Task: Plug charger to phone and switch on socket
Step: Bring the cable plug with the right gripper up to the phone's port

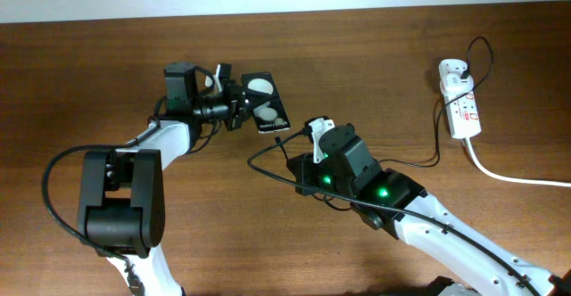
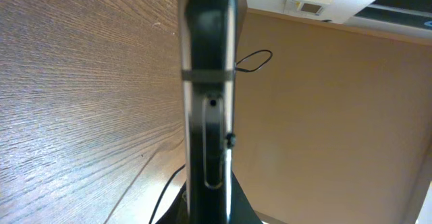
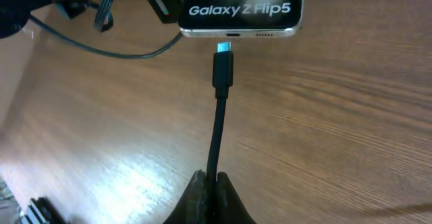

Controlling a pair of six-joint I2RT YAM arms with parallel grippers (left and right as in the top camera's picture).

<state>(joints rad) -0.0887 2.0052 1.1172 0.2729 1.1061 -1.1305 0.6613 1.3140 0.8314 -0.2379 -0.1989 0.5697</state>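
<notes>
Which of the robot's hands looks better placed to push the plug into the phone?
Right. The right hand pinches the charger, its plug tip lined up just short of the phone port; the left hand holds the phone.

The glossy black rectangular phone (image 3: pixel 239 8) carries white lettering and a silver edge. The thin black charger cable (image 3: pixel 219 126) has a bluish-silver tip. The long white plastic power strip (image 1: pixel 461 109) bears red marks; the brown wooden desk (image 1: pixel 89 82) shows streaky grain.
</notes>
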